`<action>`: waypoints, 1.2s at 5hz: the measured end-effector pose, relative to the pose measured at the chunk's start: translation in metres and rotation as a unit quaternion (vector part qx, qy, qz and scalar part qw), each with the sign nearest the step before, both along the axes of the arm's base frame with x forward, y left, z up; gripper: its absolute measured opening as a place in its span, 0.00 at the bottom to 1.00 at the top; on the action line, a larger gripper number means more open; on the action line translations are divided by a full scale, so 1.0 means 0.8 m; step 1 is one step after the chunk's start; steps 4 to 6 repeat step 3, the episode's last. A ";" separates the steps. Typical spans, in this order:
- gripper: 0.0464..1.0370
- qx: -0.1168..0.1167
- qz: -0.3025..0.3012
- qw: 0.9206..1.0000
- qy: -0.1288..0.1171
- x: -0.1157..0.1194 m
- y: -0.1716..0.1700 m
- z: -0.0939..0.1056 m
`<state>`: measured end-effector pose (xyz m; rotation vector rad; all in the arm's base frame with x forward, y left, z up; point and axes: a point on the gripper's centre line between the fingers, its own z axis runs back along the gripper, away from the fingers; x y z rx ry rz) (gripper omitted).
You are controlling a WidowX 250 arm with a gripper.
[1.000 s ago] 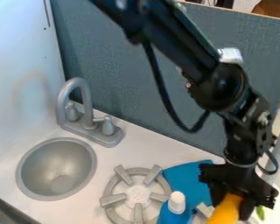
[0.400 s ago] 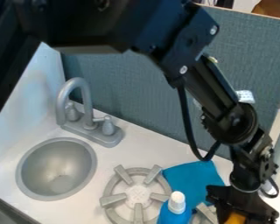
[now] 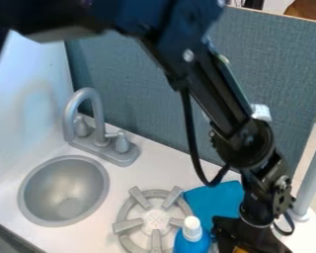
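Peering in from the open side, I find the black gripper (image 3: pixel 245 243) low at five o'clock, mostly masking an orange thing (image 3: pixel 240 250) at its lower end. It seems to be pinching that thing, though the grip itself is largely hidden. I'd call this the carrying or placing stage; the next move wants a steady hand and room kept from the blue bottle (image 3: pixel 192 242) with its white cap, just beside it at nine o'clock. Near six o'clock sits the grey burner (image 3: pixel 127 226), and at five, behind the bottle, lies the blue cloth (image 3: pixel 213 200). The round sink (image 3: pixel 63 190) is set into the white counter (image 3: pixel 161 173) between seven and eight, with the curved faucet (image 3: pixel 88 94) beyond, towards ten. A grey post (image 3: pixel 313 173) leans past three. Farthest back, a blue-grey panel (image 3: pixel 134 89) walls off twelve, something brown (image 3: pixel 307 10) behind it towards half past one.
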<state>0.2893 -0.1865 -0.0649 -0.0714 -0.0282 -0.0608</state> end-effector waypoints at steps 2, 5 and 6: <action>0.97 -0.058 0.048 0.996 -0.049 0.015 0.020 0.049; 0.97 -0.095 0.046 0.991 -0.077 0.009 0.049 0.108; 0.97 -0.095 0.046 0.991 -0.077 0.009 0.049 0.108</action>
